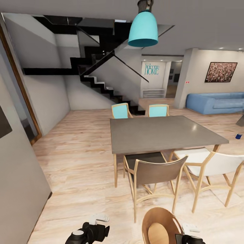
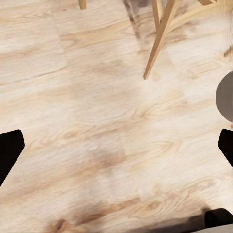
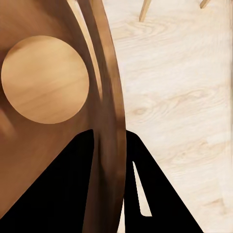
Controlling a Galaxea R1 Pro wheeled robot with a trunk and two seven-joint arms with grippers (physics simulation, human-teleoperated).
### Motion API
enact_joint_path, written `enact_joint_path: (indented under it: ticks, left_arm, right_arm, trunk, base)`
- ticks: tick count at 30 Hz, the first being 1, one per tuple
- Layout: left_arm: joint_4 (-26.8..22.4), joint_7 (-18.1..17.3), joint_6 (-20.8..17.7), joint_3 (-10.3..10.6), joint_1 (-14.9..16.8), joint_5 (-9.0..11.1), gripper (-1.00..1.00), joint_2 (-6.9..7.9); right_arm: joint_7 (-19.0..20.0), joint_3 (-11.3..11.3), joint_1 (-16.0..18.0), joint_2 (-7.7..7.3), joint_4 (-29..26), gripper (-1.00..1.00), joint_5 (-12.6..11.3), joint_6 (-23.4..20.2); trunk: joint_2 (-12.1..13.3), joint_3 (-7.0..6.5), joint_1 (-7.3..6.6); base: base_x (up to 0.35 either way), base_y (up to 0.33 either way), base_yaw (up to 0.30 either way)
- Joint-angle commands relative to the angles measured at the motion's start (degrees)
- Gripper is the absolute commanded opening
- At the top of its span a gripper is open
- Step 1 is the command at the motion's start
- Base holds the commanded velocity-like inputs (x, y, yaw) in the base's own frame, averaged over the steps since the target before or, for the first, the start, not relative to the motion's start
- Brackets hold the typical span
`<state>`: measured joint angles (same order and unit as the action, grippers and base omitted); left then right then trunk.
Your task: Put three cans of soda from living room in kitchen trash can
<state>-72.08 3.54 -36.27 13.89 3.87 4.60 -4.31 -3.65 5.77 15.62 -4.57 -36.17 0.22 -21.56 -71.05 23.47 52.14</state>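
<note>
I see my right gripper (image 3: 108, 160) clamped on the rim of the round, tapered, glossy brown bin (image 3: 46, 80), in front of the grey rectangular dining table (image 1: 162, 133). My left gripper (image 2: 116, 145) has fingers wide apart above the pale wood floor (image 2: 97, 121).

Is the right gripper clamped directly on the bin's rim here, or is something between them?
Nothing visible intervenes. In the right wrist view the right gripper has a finger on each side of the tash can wall, gripping the rim. The bin looks empty.
</note>
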Motion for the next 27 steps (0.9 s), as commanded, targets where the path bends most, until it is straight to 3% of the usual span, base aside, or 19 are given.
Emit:
enact_joint_path:
  ticks: [1, 14, 21, 27]
  left_arm:
    - [0.02, -0.01, 0.03, 0.0, 0.0, -0.02, 1.0, 0.0]
    - [0.26, -0.09, 0.48, 0.0, 0.07, -0.29, 1.0, 0.0]
    - [4.18, -0.11, 0.48, 0.0, 0.15, -0.19, 1.0, -0.41]
    - [5.54, -0.09, 0.4, 0.0, 0.17, -0.27, 1.0, -0.9]
  right_arm:
    - [0.35, 0.03, 0.02, 0.02, -0.04, -1.0, -0.22, 0.03]
    - [0.31, 0.03, 0.02, 0.07, -0.04, -1.0, -0.23, 0.03]
    - [0.23, 0.1, 0.02, -0.05, -0.04, -1.0, -0.3, -0.03]
    - [0.35, 3.42, 0.02, -0.07, -0.04, -1.0, -0.3, -0.31]
  trunk:
    - [0.0, -0.08, 0.0]
    - [0.0, -1.08, 0.0]
    - [0.0, -1.61, 0.0]
    - [0.0, -2.07, 0.0]
  base:
    - [0.0, 0.0, -0.211]
    - [0.0, 0.0, -0.21]
    - [0.0, 0.0, -0.21]
    - [0.0, 0.0, -0.209]
